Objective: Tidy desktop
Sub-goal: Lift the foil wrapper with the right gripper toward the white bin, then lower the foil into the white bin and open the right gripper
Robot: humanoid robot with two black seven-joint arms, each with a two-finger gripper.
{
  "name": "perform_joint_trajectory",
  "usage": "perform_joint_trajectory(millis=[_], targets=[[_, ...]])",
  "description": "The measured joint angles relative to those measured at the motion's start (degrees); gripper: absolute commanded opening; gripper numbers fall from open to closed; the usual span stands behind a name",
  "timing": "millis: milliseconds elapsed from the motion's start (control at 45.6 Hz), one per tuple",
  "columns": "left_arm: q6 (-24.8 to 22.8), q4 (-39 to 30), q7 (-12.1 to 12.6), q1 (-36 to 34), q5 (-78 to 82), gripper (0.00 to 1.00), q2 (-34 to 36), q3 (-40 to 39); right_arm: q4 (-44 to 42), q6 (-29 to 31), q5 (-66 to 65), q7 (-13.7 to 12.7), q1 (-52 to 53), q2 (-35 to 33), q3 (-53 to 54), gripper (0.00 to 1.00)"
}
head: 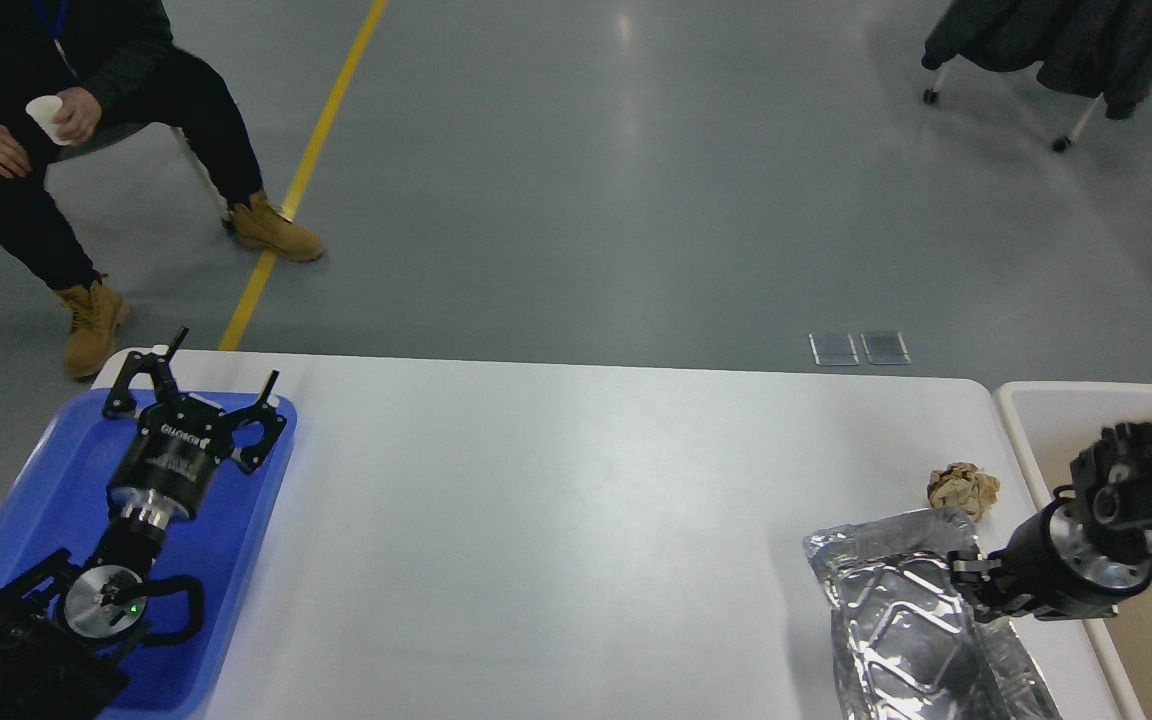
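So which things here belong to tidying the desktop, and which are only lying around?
Belongs to the job:
desktop
crumpled paper ball
foil container
blue tray
beige bin
left claw, open
right claw

Only lying around:
seated person
paper cup
wheeled chair

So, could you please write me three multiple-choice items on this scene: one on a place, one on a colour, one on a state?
1. Where does the crumpled paper ball lie?
A. in the tray
B. on the desktop, near its right end
C. on the floor

2. What colour is the tray under the left gripper?
A. blue
B. red
C. green

3. How do the left gripper's jaws stand?
A. shut on foil
B. shut on paper
C. open, empty

Answers: B, the ball sits on the white top beside the foil container. A, the tray is plainly blue. C, the jaws are spread with nothing between them.
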Motion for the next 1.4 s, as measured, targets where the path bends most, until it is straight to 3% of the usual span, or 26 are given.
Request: perform_joint_trajectory(millis=[351, 592, 920, 1205, 1402], targets=[[0.0, 0.0, 0.0, 0.1, -0.1, 0.99, 0.0, -0.1, 0.2, 20.2, -4.9, 0.6, 22.5, -2.4, -7.2, 0.0], [0.0, 0.0, 0.0, 0.1, -0.1, 0.99, 0.0, -0.1, -7.0, 28.2, -6.7, 0.6, 30.2, -4.8, -9.1, 0.0], [0.0, 0.0, 0.0, 0.2, -0.1, 0.99, 0.0, -0.2, -28.2, 31.3, -9.4, 0.5, 32.9, -13.1, -9.4, 0.0], [0.0, 0.0, 0.0, 0.2, -0.1, 0.99, 0.0, -0.2, -46.2, 31.9, -10.5, 0.1, 25.0, -23.8, -5.8, 0.0], [0.1, 0.0, 0.0, 0.1, -0.1, 0.99, 0.0, -0.2, -52.7, 23.7, -10.3, -0.2, 11.9, -33.2, 5.0, 0.0]])
